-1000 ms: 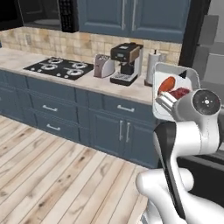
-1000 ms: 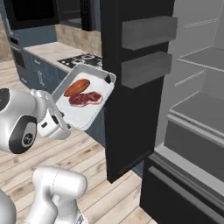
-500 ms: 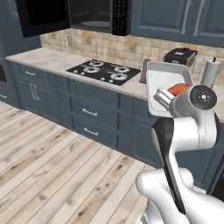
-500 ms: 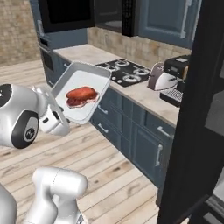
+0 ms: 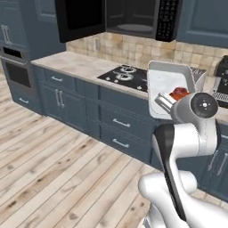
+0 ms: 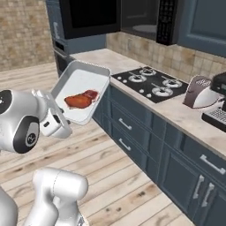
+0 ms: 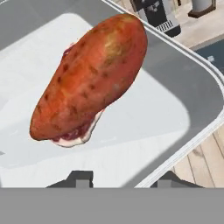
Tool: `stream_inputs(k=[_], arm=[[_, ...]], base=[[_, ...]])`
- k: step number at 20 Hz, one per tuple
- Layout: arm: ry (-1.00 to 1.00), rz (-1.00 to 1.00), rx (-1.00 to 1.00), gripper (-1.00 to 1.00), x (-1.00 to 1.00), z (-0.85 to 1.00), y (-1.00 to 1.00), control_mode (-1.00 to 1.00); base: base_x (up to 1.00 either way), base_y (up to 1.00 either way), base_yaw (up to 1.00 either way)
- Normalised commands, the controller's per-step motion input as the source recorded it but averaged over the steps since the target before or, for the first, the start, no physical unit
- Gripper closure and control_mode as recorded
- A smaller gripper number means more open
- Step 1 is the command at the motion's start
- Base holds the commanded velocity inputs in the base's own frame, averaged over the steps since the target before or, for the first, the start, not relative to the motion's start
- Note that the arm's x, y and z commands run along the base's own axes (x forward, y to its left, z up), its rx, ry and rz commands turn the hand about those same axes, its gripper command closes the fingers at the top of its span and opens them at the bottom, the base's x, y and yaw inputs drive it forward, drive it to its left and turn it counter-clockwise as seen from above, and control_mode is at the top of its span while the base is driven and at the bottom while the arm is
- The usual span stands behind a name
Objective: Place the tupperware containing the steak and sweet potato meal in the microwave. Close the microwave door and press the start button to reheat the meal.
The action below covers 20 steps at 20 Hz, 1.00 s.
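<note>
Since it is carried tilted: the tupperware [image 6: 84, 90] rides steeply canted in the air, open side toward the robot; the load could slide
Tupperware handling: judged light and stiff, with a smooth floor; the near rim edge is the natural hold, and level carriage seems advisable
Sweet potato [image 7: 92, 74]: firm and rounded, likely to roll; it lies on top of the steak [image 7: 76, 133], which shows just beneath it
Steak: flat and soft; judged unlikely to shift alone
Gripper [image 7: 118, 178]: at the tray's near rim, one tip at each side of the edge; appears clamped on the rim, as the tray is held off any surface
Microwave [image 5: 133, 18]: mounted above the stove [image 5: 124, 73]; cavity open; microwave door [image 5: 80, 20] swung out leftward; well apart from the tray, higher and ahead
</note>
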Motion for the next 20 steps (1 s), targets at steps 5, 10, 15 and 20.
stream_inputs(k=[5,10,15,20], arm=[[0.00,0.00,0.00,1.00,0.00,0.00,0.00,1.00],[0.00,0.00,0.00,1.00,0.00,0.00,0.00,1.00],[0.00,0.00,0.00,1.00,0.00,0.00,0.00,1.00],[0.00,0.00,0.00,1.00,0.00,0.00,0.00,1.00]], base=[[0.74,0.22,0.00],[0.58,0.04,0.00],[0.48,0.00,0.00],[0.49,0.00,0.00]])
